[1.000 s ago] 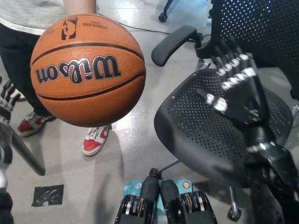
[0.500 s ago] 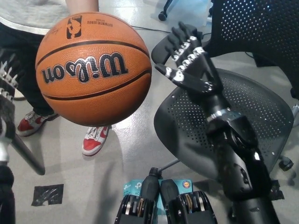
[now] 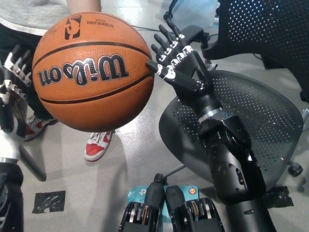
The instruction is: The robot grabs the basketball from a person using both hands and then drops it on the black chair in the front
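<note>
A: Where's the ball (image 3: 94, 72)?
B: Upper left, held up from above by a person (image 3: 29, 14), over bare floor (image 3: 120, 164), left of the chair (image 3: 260, 121).
A: Right hand (image 3: 176, 63)?
B: Fingers spread, holding nothing, just beside ball's right side, thumb tip abt touching.
A: Left hand (image 3: 12, 96)?
B: At left edge, near ball's left side, fingers apart, not gripping.

An orange basketball (image 3: 92, 71) with black seams and black lettering (the brand name reads upside down from this view) is held up in the air at upper left. The black chair (image 3: 260, 121), with perforated seat and backrest and a padded armrest, stands just beside it on the right.
</note>
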Tool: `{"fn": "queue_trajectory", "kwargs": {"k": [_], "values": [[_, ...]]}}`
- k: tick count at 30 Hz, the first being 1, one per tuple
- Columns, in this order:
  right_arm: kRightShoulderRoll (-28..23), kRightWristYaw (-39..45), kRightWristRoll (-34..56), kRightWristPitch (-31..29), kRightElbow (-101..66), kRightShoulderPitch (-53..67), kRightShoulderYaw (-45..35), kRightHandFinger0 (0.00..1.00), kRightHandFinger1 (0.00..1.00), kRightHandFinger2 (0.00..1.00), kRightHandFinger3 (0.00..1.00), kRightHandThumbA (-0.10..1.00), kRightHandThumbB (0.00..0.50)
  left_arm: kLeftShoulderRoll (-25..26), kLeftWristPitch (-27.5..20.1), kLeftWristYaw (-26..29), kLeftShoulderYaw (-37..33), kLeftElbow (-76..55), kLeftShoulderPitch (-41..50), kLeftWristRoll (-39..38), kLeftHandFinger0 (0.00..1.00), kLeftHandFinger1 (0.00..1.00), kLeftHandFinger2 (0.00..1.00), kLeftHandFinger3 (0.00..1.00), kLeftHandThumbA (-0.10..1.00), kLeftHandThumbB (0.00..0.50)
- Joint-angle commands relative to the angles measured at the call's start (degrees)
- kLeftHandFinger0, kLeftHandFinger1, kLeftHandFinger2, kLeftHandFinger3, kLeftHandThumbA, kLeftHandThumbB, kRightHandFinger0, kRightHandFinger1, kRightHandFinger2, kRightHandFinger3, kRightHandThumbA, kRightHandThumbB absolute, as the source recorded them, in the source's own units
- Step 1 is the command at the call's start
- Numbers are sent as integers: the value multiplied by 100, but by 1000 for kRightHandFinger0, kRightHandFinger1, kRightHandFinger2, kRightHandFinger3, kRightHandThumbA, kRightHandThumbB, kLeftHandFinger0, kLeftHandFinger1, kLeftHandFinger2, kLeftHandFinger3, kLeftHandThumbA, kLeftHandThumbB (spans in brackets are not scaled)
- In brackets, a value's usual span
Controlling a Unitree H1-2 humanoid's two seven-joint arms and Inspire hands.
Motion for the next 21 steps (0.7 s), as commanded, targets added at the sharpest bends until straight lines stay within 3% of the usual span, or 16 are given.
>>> {"fn": "queue_trajectory", "kwargs": {"k": [1, 5, 8, 10, 12, 15, 19, 21], "values": [[157, 281, 220, 50, -112, -224, -47, 1000, 1000, 1000, 1000, 1000, 466, 5, -1, -71, -69, -66, -194, -32, 1000, 1000, 1000, 1000, 1000, 195], [248, 314, 213, 120, -31, -192, -9, 1000, 1000, 1000, 1000, 1000, 480, -56, -46, -42, -172, 5, -221, 94, 1000, 1000, 1000, 1000, 1000, 182], [258, 407, -64, 5, 293, -246, 165, 1000, 1000, 1000, 1000, 1000, 433, -90, -270, -150, -340, 157, -282, 185, 1000, 1000, 1000, 1000, 1000, 178], [268, 282, -526, -152, 561, -285, 402, 1000, 1000, 1000, 1000, 1000, 450, -126, -160, -70, -488, 172, -308, 451, 1000, 1000, 1000, 1000, 1000, 211], [267, 80, -1046, -501, 869, -318, 621, 1000, 1000, 1000, 1000, 1000, 430, -152, -79, -27, -675, 283, -356, 745, 1000, 1000, 1000, 1000, 1000, 164], [301, -115, -1624, -916, 1333, -410, 932, 1000, 1000, 1000, 1000, 1000, 383, -194, 25, 56, -913, 365, -332, 1118, 1000, 1000, 1000, 1000, 1000, 148], [539, -253, -2065, -1477, 1897, -590, 1252, 1000, 1000, 1000, 1000, 1000, 387, -372, 28, 158, -1150, 568, -375, 1361, 1000, 1000, 1000, 1000, 1000, 187], [607, -352, -2254, -1874, 2154, -686, 1348, 1000, 1000, 1000, 1000, 1000, 363, -419, 124, 162, -1257, 616, -425, 1429, 1000, 1000, 1000, 1000, 1000, 210]]}}
